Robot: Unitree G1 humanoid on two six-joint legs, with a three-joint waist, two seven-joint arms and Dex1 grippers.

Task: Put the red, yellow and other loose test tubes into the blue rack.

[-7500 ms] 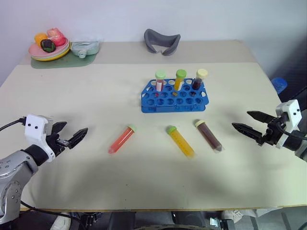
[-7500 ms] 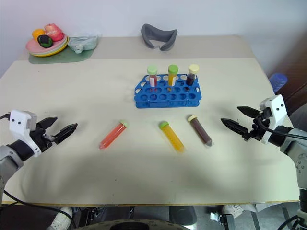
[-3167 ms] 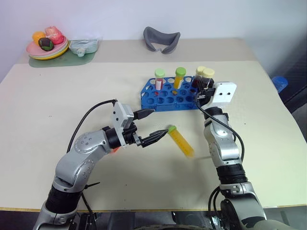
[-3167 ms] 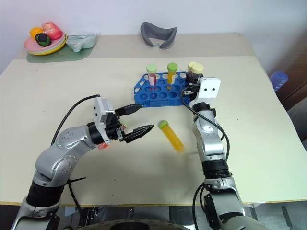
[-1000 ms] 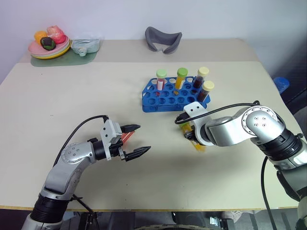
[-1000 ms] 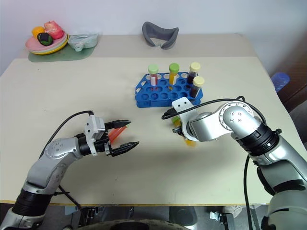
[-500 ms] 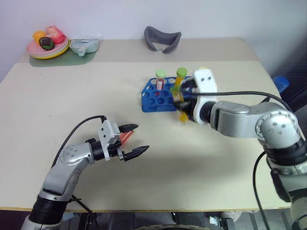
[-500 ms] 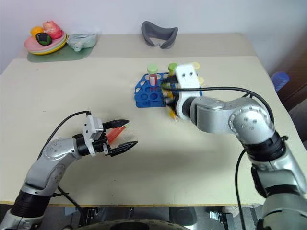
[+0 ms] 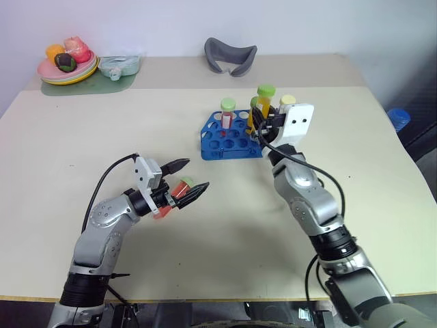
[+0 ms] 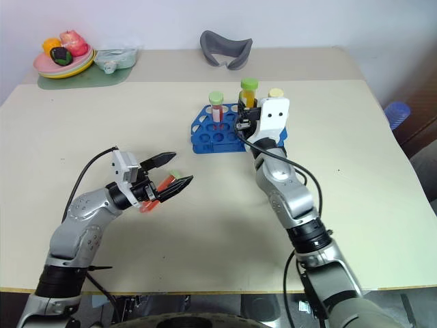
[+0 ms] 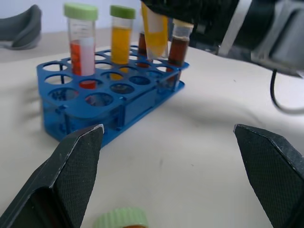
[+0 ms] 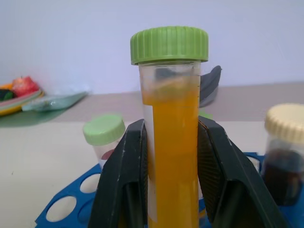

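Since a second ago the right pincer [image 12: 172, 190], pinching the yellow tube [image 12: 171, 142], rose over the blue rack [image 9: 231, 140]; misaligned lowering could jam; left pincer [image 9: 183, 182] spread beside the red tube [image 9: 171, 198], near-left on the desk [image 9: 102, 123].

Left fingers [image 9: 183, 179] spread; right fingers [image 12: 128, 171] clamped

One blue rack [image 9: 232, 140], four tubes standing in it, one yellow tube [image 12: 172, 142] held upright, one red tube [image 9: 171, 198] lying, one plate of fruit [image 9: 68, 68], one grey headset [image 9: 231, 56].

Blue rack [image 9: 229, 140]; green-capped yellow tube [image 12: 172, 142]; red tube [image 9: 171, 198], green cap.
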